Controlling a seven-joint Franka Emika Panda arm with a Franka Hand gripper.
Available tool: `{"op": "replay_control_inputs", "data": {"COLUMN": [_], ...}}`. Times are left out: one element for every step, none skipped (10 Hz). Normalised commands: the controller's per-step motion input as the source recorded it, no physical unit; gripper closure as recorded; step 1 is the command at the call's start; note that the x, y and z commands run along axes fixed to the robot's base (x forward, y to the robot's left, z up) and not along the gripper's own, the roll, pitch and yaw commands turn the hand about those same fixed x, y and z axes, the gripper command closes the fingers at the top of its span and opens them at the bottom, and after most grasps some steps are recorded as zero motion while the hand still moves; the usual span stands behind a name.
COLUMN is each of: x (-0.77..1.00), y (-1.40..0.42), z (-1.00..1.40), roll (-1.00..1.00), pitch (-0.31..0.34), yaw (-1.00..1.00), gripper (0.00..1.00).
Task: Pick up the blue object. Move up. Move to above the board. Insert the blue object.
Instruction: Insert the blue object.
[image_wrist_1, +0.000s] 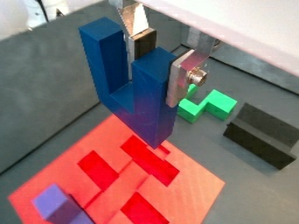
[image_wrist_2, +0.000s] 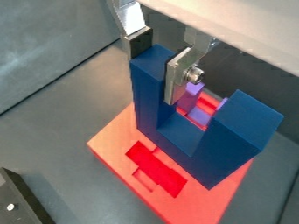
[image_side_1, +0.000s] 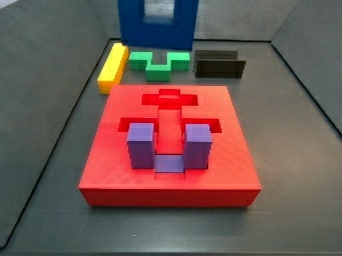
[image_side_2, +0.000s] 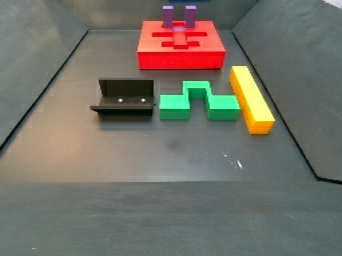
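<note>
My gripper (image_wrist_1: 160, 59) is shut on one prong of the dark blue U-shaped object (image_wrist_1: 117, 79), prongs up, base down. It holds the object in the air over the red board (image_wrist_1: 187, 188), above the red recesses at one end. The same grip shows in a wrist view (image_wrist_2: 160, 59), with the blue object (image_wrist_2: 222, 131) over the board (image_wrist_2: 117, 144). In a side view the blue object (image_side_1: 158, 30) hangs at the board's (image_side_1: 120, 175) far end, with the gripper (image_side_1: 160, 9) at the frame's edge. In a side view the board (image_side_2: 207, 55) shows, but gripper and blue object are out of view.
A purple U-shaped block (image_side_1: 167, 147) sits in the board, also seen in a wrist view (image_wrist_1: 52, 203). Beyond the board lie a yellow bar (image_side_1: 112, 65), a green block (image_side_1: 160, 63) and the dark fixture (image_side_1: 218, 63). Grey walls enclose the floor.
</note>
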Motion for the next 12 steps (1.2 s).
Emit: {"op": "replay_control_inputs", "data": {"x": [1.00,1.00,0.98,0.96,0.75,0.64,0.08,0.00,0.00,0.00,0.00,0.00], "y": [0.13,0.07,0.05,0.03,0.00,0.00,-0.04,-0.12,-0.11,-0.09,-0.01,0.00], "z": [-0.50,-0.60,-0.73,-0.76,-0.87,-0.69,-0.40,-0.46,-0.54,-0.57,-0.52,-0.34], "roll": [0.13,0.09,0.06,0.05,0.08,0.08,0.19,0.25,0.26,0.24,0.19,0.13], "pitch": [0.076,0.041,0.000,0.000,-0.084,-0.021,0.086,0.053,0.000,0.000,-0.047,-0.046], "yaw": [0.00,0.00,0.00,0.00,0.00,0.00,0.00,0.02,0.18,0.25,0.37,0.40], "gripper": [1.00,1.00,1.00,1.00,1.00,1.00,1.00,1.00,1.00,1.00,1.00,1.00]}}
